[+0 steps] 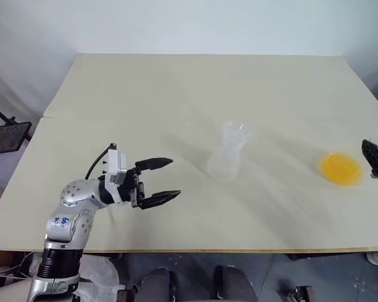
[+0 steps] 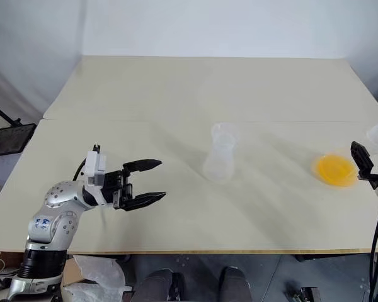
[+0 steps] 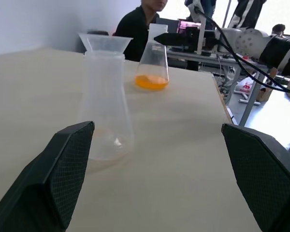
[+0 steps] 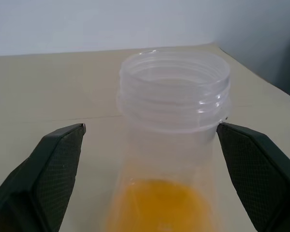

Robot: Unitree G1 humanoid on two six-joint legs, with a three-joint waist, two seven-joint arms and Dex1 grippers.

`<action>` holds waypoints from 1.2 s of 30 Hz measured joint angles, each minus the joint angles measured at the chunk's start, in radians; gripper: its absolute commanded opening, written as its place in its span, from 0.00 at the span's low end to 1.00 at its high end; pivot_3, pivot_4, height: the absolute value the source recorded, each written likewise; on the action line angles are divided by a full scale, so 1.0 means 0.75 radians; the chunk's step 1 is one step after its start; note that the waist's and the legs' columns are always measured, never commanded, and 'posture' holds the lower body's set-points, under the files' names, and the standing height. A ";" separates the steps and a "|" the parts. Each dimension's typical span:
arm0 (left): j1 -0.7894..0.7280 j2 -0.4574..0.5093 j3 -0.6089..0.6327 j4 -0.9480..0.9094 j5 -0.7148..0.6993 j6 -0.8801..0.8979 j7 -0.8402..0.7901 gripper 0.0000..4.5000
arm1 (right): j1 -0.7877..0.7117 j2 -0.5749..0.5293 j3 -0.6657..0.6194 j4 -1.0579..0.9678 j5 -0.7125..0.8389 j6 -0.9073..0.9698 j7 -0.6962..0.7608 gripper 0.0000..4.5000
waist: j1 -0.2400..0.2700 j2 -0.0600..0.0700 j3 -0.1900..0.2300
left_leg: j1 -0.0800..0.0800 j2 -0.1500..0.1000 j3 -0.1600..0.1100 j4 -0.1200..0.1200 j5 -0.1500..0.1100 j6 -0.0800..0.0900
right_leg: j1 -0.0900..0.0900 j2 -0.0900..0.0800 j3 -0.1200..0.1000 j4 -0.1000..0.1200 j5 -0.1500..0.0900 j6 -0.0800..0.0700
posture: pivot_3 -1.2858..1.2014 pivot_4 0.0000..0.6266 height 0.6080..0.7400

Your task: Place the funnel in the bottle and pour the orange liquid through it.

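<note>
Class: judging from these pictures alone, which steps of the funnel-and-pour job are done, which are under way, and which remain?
Done: the funnel sits in the bottle.
Under way: the open right tool brackets the flask of orange liquid, not yet gripping.
Left: grip, lift, pour.
The left tool is open, apart from the bottle.

Bare table [image 1: 176, 94] all round; bottle [image 1: 225, 158] mid-table, flask of orange liquid [image 1: 341, 168] well apart.

Your robot's left arm [image 1: 72, 214] has rounded silver-grey joint housings, one bearing a small blue marking, above a black ribbed collar. A white block sits at the wrist with a black cable looping from it. Its fingers [image 1: 156, 163] are black, tapered, with cross-hatched textured inner pads [image 3: 72, 169].
</note>
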 measured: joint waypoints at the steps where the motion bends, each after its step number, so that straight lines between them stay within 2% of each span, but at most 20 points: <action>1: -0.005 0.000 0.000 -0.003 -0.005 0.000 0.002 0.99 | -0.021 0.000 0.001 0.022 -0.006 -0.011 0.010 1.00 | -0.002 0.000 0.000 | 0.000 0.000 0.000 0.000 0.000 0.000 | 0.000 0.000 0.000 0.000 0.000 0.000 | 0.52 0.24 1.00; 2: -0.006 0.000 0.000 -0.003 -0.006 0.000 0.003 0.99 | -0.027 0.000 0.001 0.028 -0.009 -0.013 0.011 1.00 | -0.002 0.000 0.000 | 0.000 0.000 0.000 0.000 0.000 0.000 | 0.000 0.000 0.000 0.000 0.000 0.000 | 0.52 0.24 1.00; 5: -0.006 0.000 0.000 -0.004 -0.008 0.000 0.011 1.00 | -0.053 0.000 0.003 0.052 -0.027 -0.021 0.021 0.86 | -0.002 0.000 0.000 | 0.000 0.000 0.000 0.000 0.000 0.000 | 0.000 0.000 0.000 0.000 0.000 0.000 | 0.52 0.24 1.00; 8: -0.006 0.001 -0.001 -0.004 -0.008 -0.005 0.028 1.00 | -0.103 0.000 0.017 0.121 -0.056 -0.055 0.044 0.65 | -0.002 0.000 0.000 | 0.000 0.000 0.000 0.000 0.000 0.000 | 0.000 0.000 0.000 -0.001 0.000 0.000 | 0.52 0.24 1.00; 10: -0.006 0.002 -0.002 -0.005 -0.008 -0.005 0.032 1.00 | -0.121 0.000 0.023 0.149 -0.070 -0.073 0.051 0.55 | -0.002 0.000 0.000 | 0.000 0.000 0.000 0.000 0.000 0.000 | 0.000 0.000 0.000 -0.001 0.000 0.000 | 0.52 0.24 1.00; 16: -0.016 0.007 -0.016 -0.006 -0.008 -0.004 0.039 1.00 | -0.137 0.009 0.051 0.146 -0.088 -0.109 0.088 0.54 | -0.002 0.000 0.000 | 0.000 0.001 0.000 0.000 0.000 0.000 | 0.000 0.000 0.000 -0.002 0.000 0.000 | 0.52 0.24 1.00; 23: -0.054 -0.009 -0.039 -0.001 -0.008 -0.004 0.060 1.00 | -0.174 0.088 0.118 -0.142 -0.085 -0.162 0.074 0.54 | -0.003 0.002 0.001 | 0.000 0.001 0.000 -0.001 0.000 -0.001 | 0.000 0.001 -0.001 -0.002 0.000 0.000 | 0.52 0.24 1.00; 29: -0.102 -0.062 -0.054 0.022 -0.010 -0.004 0.097 1.00 | -0.305 0.041 0.434 -0.506 -0.172 0.142 -0.087 0.54 | -0.003 0.003 0.002 | -0.001 0.002 0.000 -0.002 0.001 -0.001 | -0.002 0.001 -0.001 -0.002 0.000 0.000 | 0.52 0.24 1.00; 32: -0.102 -0.083 -0.055 0.053 -0.009 -0.006 0.103 1.00 | -0.341 0.016 0.575 -0.620 -0.311 0.160 -0.114 0.54 | 0.004 0.002 0.002 | -0.003 0.000 -0.003 -0.002 0.000 -0.002 | -0.002 0.000 -0.004 -0.003 0.000 0.000 | 0.52 0.24 1.00; 36: -0.103 -0.122 -0.070 0.056 -0.003 -0.031 0.128 1.00 | -0.355 0.014 0.702 -0.643 -0.498 0.095 -0.137 0.54 | 0.015 0.002 0.002 | -0.007 -0.002 -0.003 -0.001 0.000 -0.001 | -0.002 0.000 -0.005 -0.009 0.002 0.004 | 0.52 0.24 1.00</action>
